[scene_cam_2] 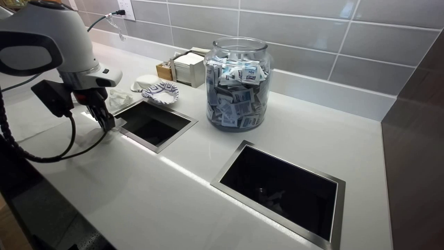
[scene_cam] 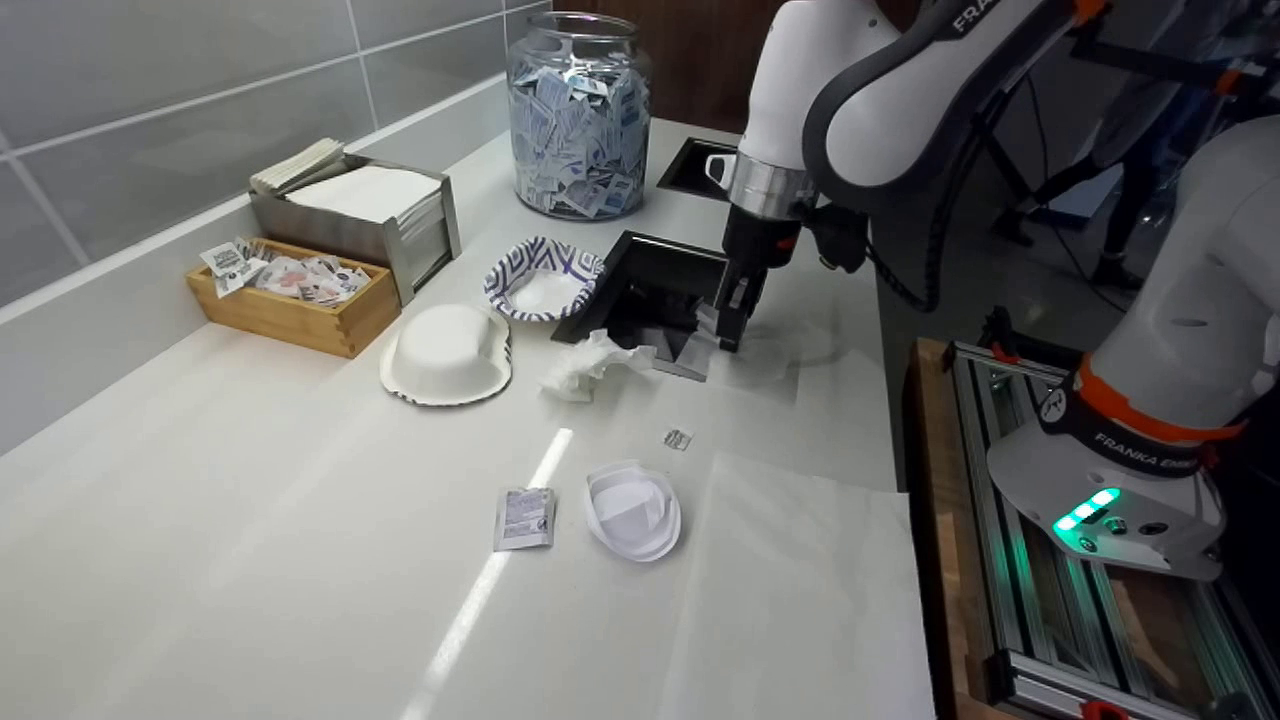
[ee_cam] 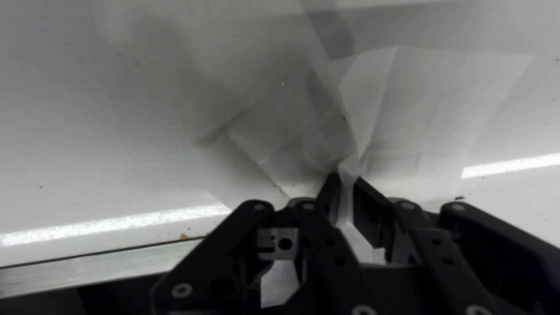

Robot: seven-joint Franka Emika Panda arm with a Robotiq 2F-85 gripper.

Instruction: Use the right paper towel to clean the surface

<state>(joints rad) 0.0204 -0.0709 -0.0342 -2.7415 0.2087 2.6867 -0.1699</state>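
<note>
A thin white paper towel lies spread and creased on the white counter beside the nearer bin opening. In the wrist view the paper towel fans out ahead of the fingers, and a narrow fold runs between them. My gripper is shut on this fold. In both exterior views the gripper points down at the counter by the bin's edge; it also shows here. A second, crumpled paper towel sits left of the bin in an exterior view. Dark specks and an orange crumb lie on the counter.
A bin opening is beside the gripper; another bin opening is farther off. A patterned bowl, an overturned bowl, a glass jar, a napkin holder, a wooden box, packets and lids stand around.
</note>
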